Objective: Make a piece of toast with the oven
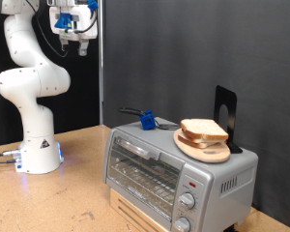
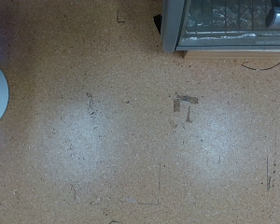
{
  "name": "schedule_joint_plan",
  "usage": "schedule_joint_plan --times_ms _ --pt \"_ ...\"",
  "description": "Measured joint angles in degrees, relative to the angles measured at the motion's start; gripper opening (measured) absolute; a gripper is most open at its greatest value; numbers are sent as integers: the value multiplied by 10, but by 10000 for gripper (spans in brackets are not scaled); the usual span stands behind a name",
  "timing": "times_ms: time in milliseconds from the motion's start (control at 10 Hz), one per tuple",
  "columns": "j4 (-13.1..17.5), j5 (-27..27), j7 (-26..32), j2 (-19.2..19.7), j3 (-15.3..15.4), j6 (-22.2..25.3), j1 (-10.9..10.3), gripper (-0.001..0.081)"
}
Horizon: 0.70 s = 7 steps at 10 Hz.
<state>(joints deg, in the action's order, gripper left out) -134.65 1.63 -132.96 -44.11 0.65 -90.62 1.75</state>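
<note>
Two slices of bread lie stacked on a round wooden plate (image 1: 203, 148) on top of the silver-grey oven (image 1: 174, 174), whose glass door is closed. My gripper (image 1: 72, 43) hangs high at the exterior view's top left, far above the table and well away from the oven; nothing shows between its fingers. The wrist view looks straight down at the bare wooden table (image 2: 131, 131), with a corner of the oven (image 2: 224, 26) at the frame's edge. No fingers show in the wrist view.
A blue object (image 1: 145, 120) and a dark utensil lie on the oven's top left of the plate. A black stand (image 1: 226, 116) rises at the oven's far corner. The arm's white base (image 1: 37, 155) stands on the table at the exterior view's left. A black panel stands behind.
</note>
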Motion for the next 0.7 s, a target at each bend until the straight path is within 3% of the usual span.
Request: schedule_joint_plan --times_ms 100,500,600,700 --pt "0 0 30 -1 0 -10 -4 800" --pt "3 -21 249 2 1 -38 -55 800" --pt "3 -15 236 1 0 -38 -53 800" --pt "3 -10 281 0 -5 -38 -60 800"
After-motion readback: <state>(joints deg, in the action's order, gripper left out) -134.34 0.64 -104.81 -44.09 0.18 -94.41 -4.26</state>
